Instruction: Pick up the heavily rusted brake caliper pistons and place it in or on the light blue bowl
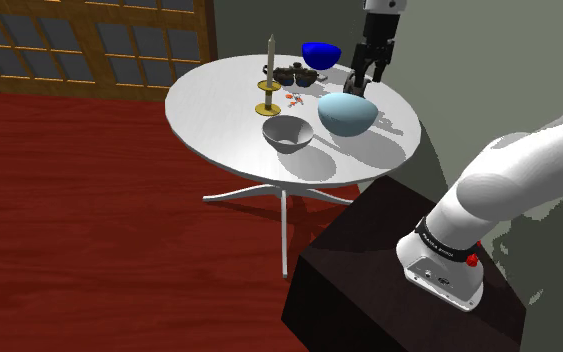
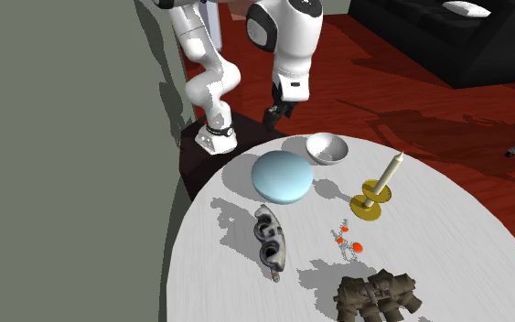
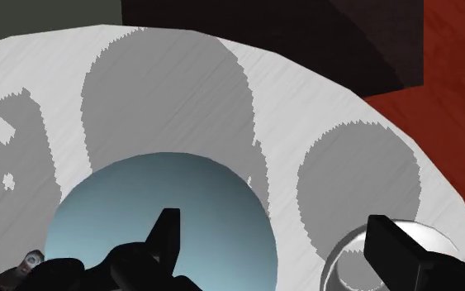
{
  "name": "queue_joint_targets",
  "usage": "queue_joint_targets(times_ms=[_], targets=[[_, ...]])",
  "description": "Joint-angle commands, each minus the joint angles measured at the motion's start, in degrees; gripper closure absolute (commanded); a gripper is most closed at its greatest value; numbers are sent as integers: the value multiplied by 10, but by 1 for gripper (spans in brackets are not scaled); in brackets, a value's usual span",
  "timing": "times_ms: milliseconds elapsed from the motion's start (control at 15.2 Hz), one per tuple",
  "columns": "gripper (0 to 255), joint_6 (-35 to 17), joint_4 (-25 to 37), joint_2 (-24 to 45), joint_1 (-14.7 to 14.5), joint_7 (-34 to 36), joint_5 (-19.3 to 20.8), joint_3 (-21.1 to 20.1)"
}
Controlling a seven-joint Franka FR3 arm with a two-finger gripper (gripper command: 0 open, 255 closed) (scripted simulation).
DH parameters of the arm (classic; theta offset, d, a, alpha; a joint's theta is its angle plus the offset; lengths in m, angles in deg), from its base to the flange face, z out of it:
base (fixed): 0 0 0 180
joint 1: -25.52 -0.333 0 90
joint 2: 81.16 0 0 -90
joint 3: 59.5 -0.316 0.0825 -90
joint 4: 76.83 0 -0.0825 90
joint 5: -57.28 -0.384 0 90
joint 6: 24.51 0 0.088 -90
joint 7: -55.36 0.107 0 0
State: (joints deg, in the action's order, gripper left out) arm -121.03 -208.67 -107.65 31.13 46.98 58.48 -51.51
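- Hanging in the air over the round white tabletop (image 1: 219,120) in the shoulder view, the black two-finger end effector (image 1: 361,86) sits above the light blue bowl (image 1: 347,113).
- The bowl stands on the half of the tabletop nearer the dark box stand (image 1: 369,260), with a pale grey bowl (image 1: 287,133) just beside it.
- The pair of brown binoculars lies near the tabletop edge farthest from the stand. It is close to a grey caliper casting (image 1: 313,76), a dark blue bowl (image 1: 321,52) and a white candle in a brass holder (image 1: 268,85).
- In the second exterior view the end effector (image 2: 276,113) hangs well above the tabletop (image 2: 484,265), over its stand-side edge.
- There the pair of brown binoculars rests on the opposite edge, well apart from the light blue bowl (image 2: 283,177).
- The grey caliper casting (image 2: 271,240) lies between them, and small red and orange bits (image 2: 348,243) lie near the candle (image 2: 379,190).
- In the wrist view the end effector (image 3: 273,221) has its fingers (image 3: 166,236) spread wide with nothing clasped. The light blue bowl (image 3: 139,207) and the pale grey bowl (image 3: 346,264) lie below on the tabletop (image 3: 49,99).
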Motion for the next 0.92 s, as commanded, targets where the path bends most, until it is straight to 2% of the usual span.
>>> queue_joint_targets(times_ms=[0,396,858], targets=[[0,-15,19,31,8,-21,3,20],[0,-49,98,140,26,-82,-10,70],[0,-63,222,281,54,-157,-57,116]])
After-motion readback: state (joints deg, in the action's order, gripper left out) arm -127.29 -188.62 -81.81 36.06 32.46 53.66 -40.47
